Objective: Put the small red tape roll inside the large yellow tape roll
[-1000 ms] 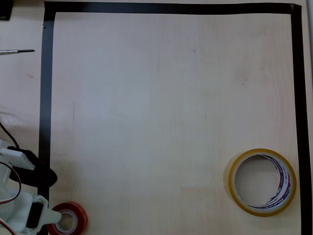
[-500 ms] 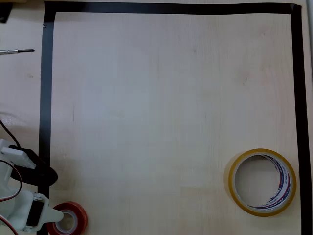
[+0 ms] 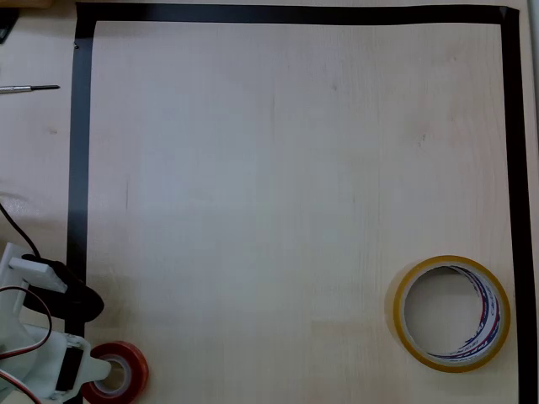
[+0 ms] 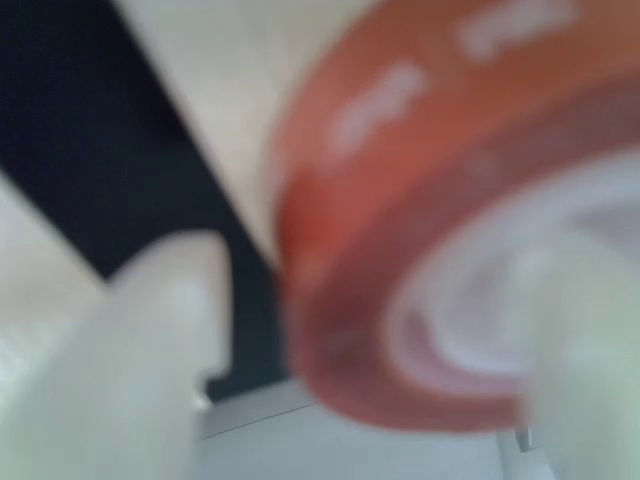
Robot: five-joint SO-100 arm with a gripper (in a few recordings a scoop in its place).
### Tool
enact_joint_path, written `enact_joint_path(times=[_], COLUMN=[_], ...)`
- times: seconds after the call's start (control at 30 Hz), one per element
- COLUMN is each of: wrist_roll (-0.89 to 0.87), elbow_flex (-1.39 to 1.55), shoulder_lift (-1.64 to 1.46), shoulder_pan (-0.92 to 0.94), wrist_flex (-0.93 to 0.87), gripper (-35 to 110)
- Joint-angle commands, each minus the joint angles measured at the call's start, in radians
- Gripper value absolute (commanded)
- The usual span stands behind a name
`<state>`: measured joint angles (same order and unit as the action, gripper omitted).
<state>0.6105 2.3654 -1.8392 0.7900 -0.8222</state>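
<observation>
Small red tape roll (image 3: pixel 115 377), glossy with a white core, lies flat at the gripper (image 3: pixel 99 372); in the wrist view one finger (image 4: pixel 160 340) sits outside its wall and the other in the core, straddling but not visibly clamped. Probably setting up a wall pinch. Large yellow tape roll (image 3: pixel 449 313) lies well away, hole up.

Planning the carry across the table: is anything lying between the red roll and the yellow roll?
Nothing visible. In the overhead view the red roll sits bottom left at the gripper, the yellow roll lower right, with bare table between them.
</observation>
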Motion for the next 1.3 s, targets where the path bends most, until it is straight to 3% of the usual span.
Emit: enact_joint_path(times=[0.0,0.07,0.5,0.77,1.27], wrist_roll=[-0.006,-0.009,-0.003,-0.012,-0.107], elbow_flex=[-0.061,-0.066,-0.009,-0.009,-0.198], shoulder_lift=[-0.014,-0.008,-0.101,-0.403,-0.218], shoulder_pan=[0.009,0.009,-0.011,-0.150,-0.393], wrist_flex=[-0.002,-0.003,0.005,-0.172,-0.117], gripper=[6,0,0,0,0])
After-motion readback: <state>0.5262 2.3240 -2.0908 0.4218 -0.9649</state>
